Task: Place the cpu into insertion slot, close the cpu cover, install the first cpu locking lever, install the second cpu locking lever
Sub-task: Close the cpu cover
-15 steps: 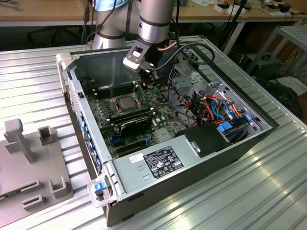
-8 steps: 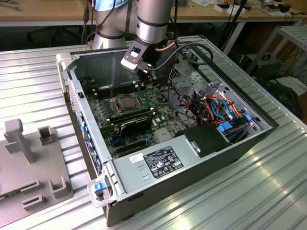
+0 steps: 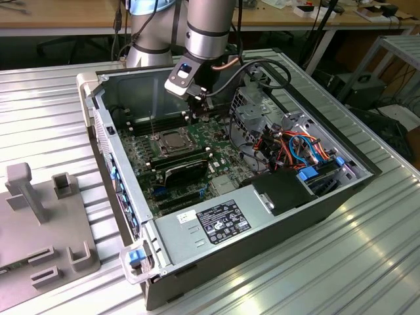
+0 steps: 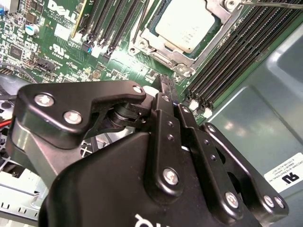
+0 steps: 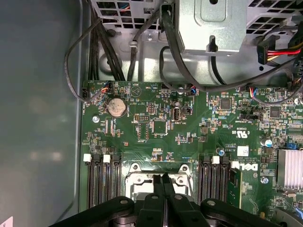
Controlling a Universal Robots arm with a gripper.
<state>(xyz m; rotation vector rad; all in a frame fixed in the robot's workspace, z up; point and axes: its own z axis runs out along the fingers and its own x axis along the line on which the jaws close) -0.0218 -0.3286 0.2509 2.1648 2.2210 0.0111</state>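
While the gripper [image 5: 163, 178] is hanging low beside the socket with its fingers [image 5: 155, 194] pressed together on nothing, the cpu [image 4: 185, 23] is sitting in the insertion slot [image 4: 141, 44]. In the exterior view this is left of centre in the frame, inside the open computer case [image 3: 328, 203]. The cpu cover [image 4: 218, 26] is lying, as far as I can tell, flat around the chip's edges. A thin locking lever [image 3: 152, 126] is standing upright just beside the socket on the exterior view's left, so it is looking unlatched. The danger, to my eye, is lying in how slim that rod is. Closed fingertips pushing slightly off it could be slipping past and scraping the green motherboard [image 5: 165, 127] or the memory slots [image 4: 227, 61] alongside. A lever swinging down over a cover that is not fully seated could be pinching the chip crooked.
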